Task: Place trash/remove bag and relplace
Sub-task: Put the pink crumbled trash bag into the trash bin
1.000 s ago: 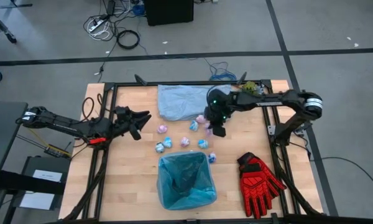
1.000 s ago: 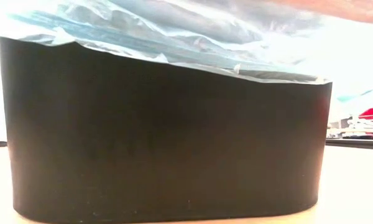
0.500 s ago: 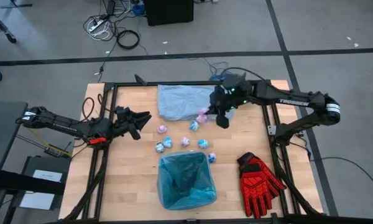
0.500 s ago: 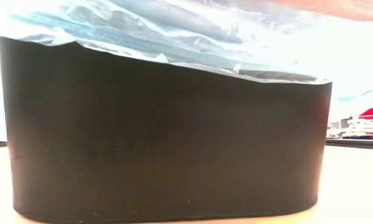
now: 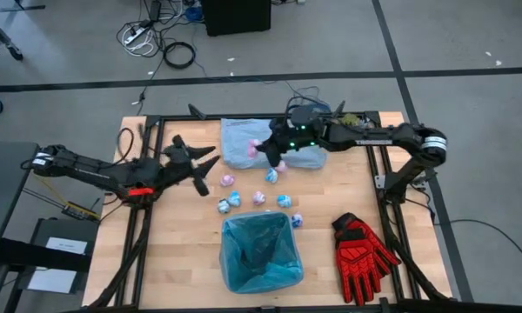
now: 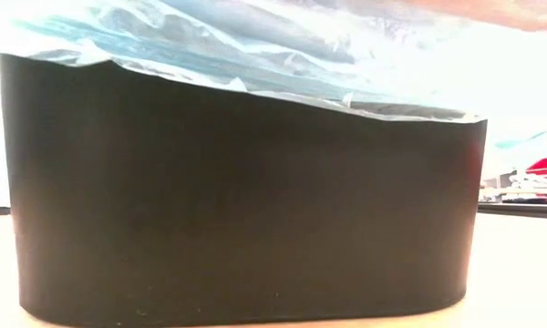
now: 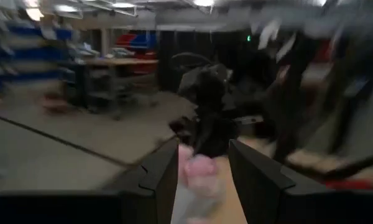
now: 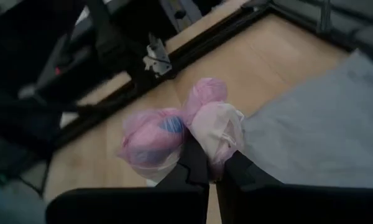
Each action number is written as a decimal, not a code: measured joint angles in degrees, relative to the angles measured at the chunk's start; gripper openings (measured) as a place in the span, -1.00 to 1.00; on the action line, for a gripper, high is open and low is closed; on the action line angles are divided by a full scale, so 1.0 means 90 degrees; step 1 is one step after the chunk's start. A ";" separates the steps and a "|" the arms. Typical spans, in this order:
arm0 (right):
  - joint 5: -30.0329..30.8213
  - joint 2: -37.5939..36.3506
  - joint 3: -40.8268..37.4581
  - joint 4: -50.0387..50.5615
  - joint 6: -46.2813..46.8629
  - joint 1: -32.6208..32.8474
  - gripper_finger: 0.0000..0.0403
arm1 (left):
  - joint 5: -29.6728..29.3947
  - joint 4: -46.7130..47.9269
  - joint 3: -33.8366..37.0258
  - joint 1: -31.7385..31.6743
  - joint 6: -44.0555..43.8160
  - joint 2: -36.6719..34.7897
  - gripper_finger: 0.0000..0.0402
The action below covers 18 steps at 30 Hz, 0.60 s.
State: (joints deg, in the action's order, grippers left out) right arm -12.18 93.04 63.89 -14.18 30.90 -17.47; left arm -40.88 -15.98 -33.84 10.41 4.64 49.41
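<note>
The left tool (image 5: 202,164) hovers with fingers partly open, holding nothing, over the wooden worktop (image 5: 183,235). Just right of it, loose crumpled paper wads (image 5: 230,200) lie scattered, and nearer the front the crinkly cyan bag (image 5: 259,252) lines the bin. The right tool (image 5: 266,153) is clamped on a pink wad (image 8: 202,124) over the dull grey-blue bag (image 5: 244,139), so the bin lies straight toward the front from it.
</note>
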 joint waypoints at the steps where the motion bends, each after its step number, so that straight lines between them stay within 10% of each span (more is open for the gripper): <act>1: 0.0000 0.0114 -0.0002 -0.0224 0.0251 0.0000 -1.00 | -0.0028 0.0370 -0.0222 -0.0027 0.0168 0.0194 -0.24; 18: -0.0081 0.0675 0.0460 -0.1526 0.1388 0.0060 -1.00 | -0.0098 0.1568 -0.1030 -0.0826 -0.1123 0.1518 -0.24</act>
State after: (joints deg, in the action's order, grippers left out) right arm -12.92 99.11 68.03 -27.91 43.40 -16.94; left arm -41.77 -1.87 -43.11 2.97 -5.46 63.07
